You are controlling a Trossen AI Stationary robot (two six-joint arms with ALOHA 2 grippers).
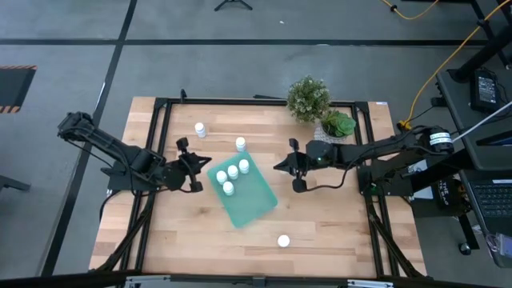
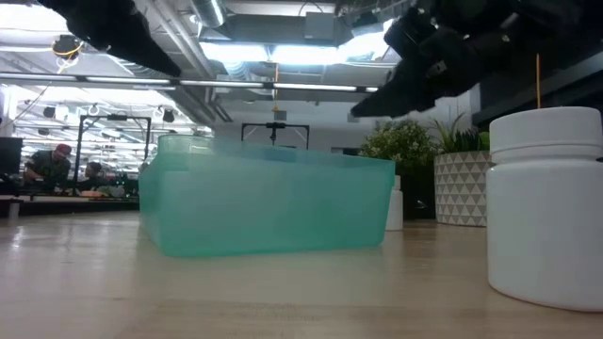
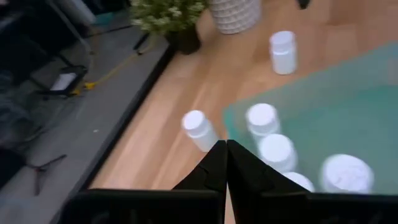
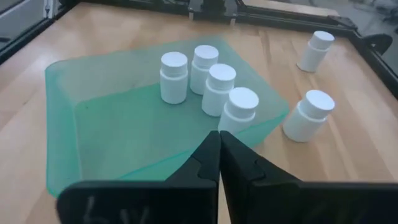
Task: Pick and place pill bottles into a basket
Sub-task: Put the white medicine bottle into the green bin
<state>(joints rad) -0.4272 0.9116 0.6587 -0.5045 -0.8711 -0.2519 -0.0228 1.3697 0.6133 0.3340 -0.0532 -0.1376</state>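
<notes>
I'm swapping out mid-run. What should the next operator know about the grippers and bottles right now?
Left gripper: shut, empty, beside the basket.
Right gripper: shut, empty, on the basket's other side.
Done: four pill bottles stand in the basket.
Left: four on the table: one against the basket's far corner, one farther off toward the left arm, one near the front edge, one right of the basket, below the right gripper.

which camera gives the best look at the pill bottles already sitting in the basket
The right wrist view: four pill bottles stand upright, clustered in one corner of the basket. The high view shows only their caps, from straight above. The left wrist view cuts some off. In the low view the basket's wall hides them.
</notes>
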